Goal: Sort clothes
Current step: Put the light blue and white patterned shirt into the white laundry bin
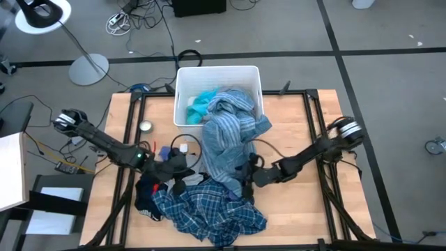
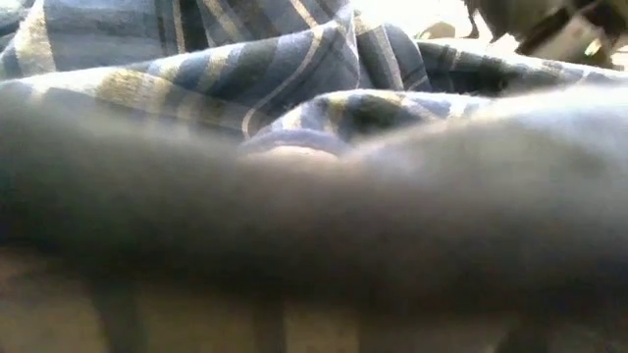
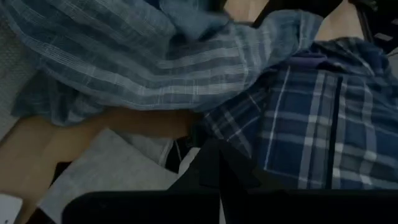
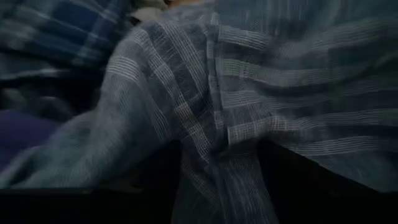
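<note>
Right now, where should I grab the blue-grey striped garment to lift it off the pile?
Probably the lower end of the blue-grey striped garment, where it lies over the plaid shirt near the right gripper. Come from the right: its upper end drapes into the white bin, so a pinch there would likely drag against the rim.

Worktop point(image 1: 293, 118): pale wood, matt, framed by dark metal rails. Bin point(image 1: 182, 87): white plastic, smooth, slight sheen. Blue-grey striped garment point(image 1: 226, 143): thin woven cloth, matt, weave texture clearly seen in the right wrist view. Plaid shirt point(image 1: 209, 213): soft woven cloth, matt, creased. Turquoise garment point(image 1: 200, 106): soft cloth, matt. Arms: dark matt casing. Floor point(image 1: 390, 63): grey, carpet-like, matt.
</note>
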You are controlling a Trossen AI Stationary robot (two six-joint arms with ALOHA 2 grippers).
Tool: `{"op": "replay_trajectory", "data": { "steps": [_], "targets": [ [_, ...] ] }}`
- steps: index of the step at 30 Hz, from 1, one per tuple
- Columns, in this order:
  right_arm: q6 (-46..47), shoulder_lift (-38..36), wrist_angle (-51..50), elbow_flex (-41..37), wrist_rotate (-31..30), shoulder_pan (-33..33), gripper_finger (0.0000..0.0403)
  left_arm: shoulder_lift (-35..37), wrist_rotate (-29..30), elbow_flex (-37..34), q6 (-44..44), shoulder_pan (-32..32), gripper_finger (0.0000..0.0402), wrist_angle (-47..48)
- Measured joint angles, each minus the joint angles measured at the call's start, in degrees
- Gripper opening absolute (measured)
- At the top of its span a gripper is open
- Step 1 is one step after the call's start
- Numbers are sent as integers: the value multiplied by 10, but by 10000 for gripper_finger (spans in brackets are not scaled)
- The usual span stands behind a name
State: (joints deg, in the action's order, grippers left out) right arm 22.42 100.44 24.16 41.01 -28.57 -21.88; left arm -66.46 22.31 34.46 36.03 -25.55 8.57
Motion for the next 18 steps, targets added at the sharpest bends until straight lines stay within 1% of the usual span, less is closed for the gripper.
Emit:
{"op": "replay_trajectory", "data": {
  "steps": [3,5,7,10,11,15,18],
  "targets": [
    [-17,66,48,24,-6,18,214,0,22,0,4,-22,0,0],
    [-16,96,51,46,2,33,191,0,32,0,5,-34,0,-2],
    [-17,111,51,66,25,46,144,0,43,0,6,-43,0,-2],
    [-38,109,47,88,51,58,39,0,63,0,20,-54,0,-2],
    [-52,100,44,92,53,61,21,0,70,0,22,-60,0,-2],
    [-96,42,42,114,55,76,15,0,93,0,18,-87,0,-15],
    [-133,-11,11,130,57,84,7,1,126,-10,17,-108,0,-24]
  ]
}}
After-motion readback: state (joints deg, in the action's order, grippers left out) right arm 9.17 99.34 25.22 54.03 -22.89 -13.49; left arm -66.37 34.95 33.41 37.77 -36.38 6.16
